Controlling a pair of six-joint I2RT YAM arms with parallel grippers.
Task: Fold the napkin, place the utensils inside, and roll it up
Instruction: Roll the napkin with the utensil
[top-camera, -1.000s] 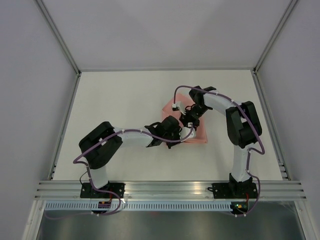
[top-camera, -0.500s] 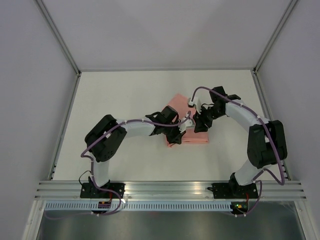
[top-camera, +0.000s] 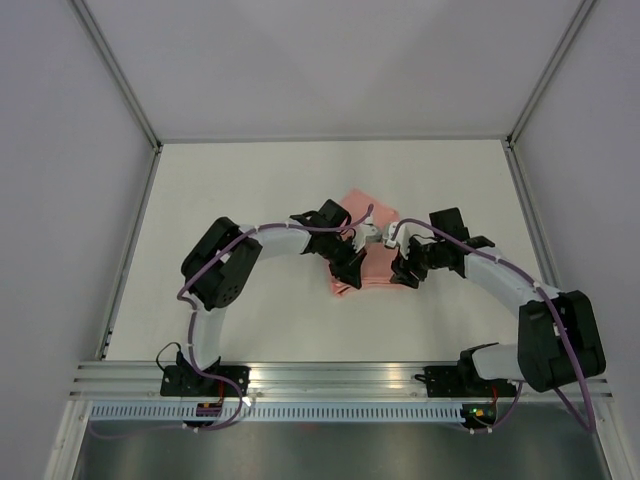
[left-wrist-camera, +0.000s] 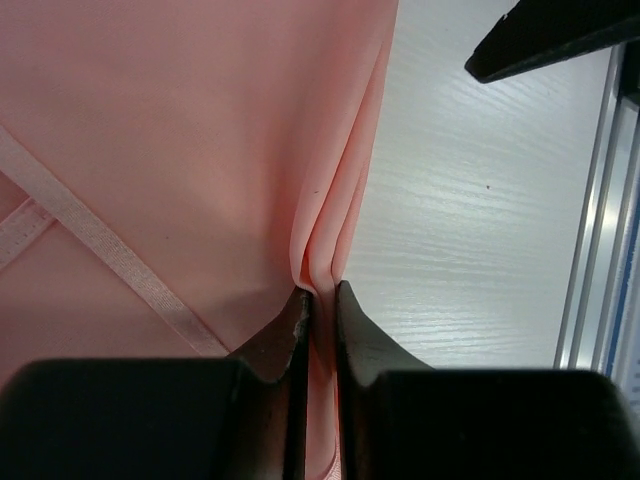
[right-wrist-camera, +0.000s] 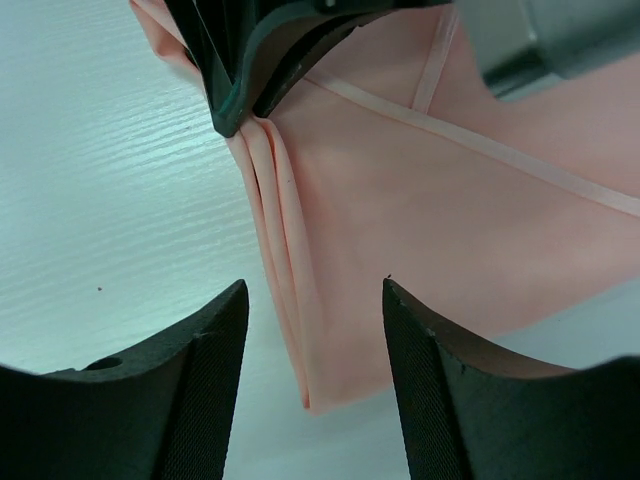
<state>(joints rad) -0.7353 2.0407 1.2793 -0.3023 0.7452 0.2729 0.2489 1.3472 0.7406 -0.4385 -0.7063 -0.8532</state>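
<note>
The napkin (top-camera: 373, 276) lies folded on the white table (top-camera: 250, 190), a little right of centre, with both arms bent in over it. The left gripper (left-wrist-camera: 320, 292) is clamped on the napkin's doubled edge. Its wrist view shows the cloth layers bunched into a narrow pleat right at its fingertips (left-wrist-camera: 297, 312). The right gripper (right-wrist-camera: 314, 290) is spread wide and grips nothing. Its fingers stand either side of that same edge, nearer the corner, and the table shows between them. The utensils appear in no view. They may be hidden under an arm or off to the side, and I cannot tell which.

This looks like the folding step, with the edge being set down and squared.

- **Left gripper:** hold every layer together and low to the table, so the fold does not spring apart.
- **Right gripper:** come down over the whole stack, not just the top sheet, then close — or press flat — before the left lets go.
- **Crease:** draw gently outward along the edge to take out the pleat, since a wrinkle left here will skew the roll.
- **Alignment:** check that the corners line up — from above the arms cover much of the cloth.
</note>
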